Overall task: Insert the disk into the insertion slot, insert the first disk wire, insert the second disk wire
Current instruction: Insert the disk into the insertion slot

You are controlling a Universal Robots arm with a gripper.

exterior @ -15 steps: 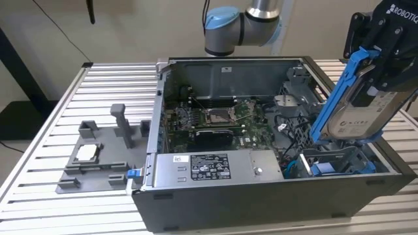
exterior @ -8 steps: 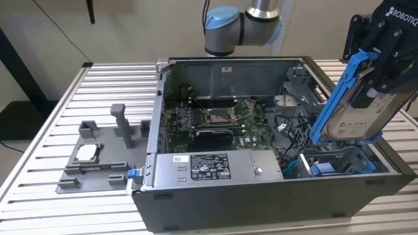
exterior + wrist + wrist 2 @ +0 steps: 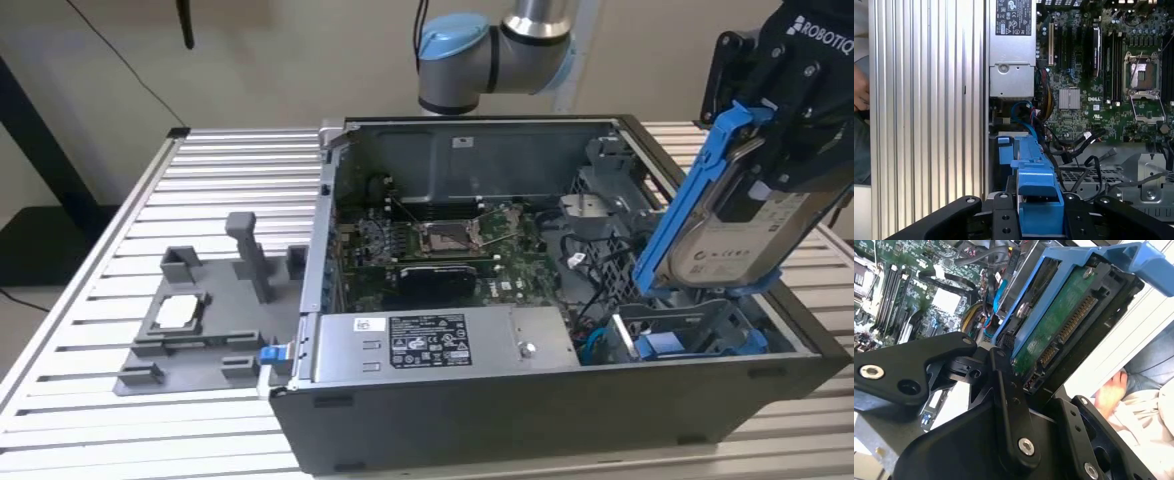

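I am clenching my pincer [image 3: 774,150] on the upper end of the disk [image 3: 727,225]. The disk is riding in its blue carrier and hanging steeply tilted over the insertion slot [image 3: 701,322], at the corner of the open computer case [image 3: 534,425] on the exterior view's right. Its lower end is sitting just above the slot's rim, and I cannot tell whether the two are touching. The tilt is worrying me most: if the carrier's edges are not lining up with the slot's blue rails, I judge the disk is likely to be wedging crooked, and pushing on would be straining the rails or twisting the disk in my grip. In the first wrist view the loose cables [image 3: 1074,147] are lying just beside the slot, so one could be getting pinched underneath. In the second wrist view the disk's bare connector [image 3: 1069,330] is facing outward, and a knock against the case wall could be damaging it. A person's hand [image 3: 1111,390] is showing beyond the edge of the surface [image 3: 160,180], near my working side, so a wide swing could be putting it at risk.
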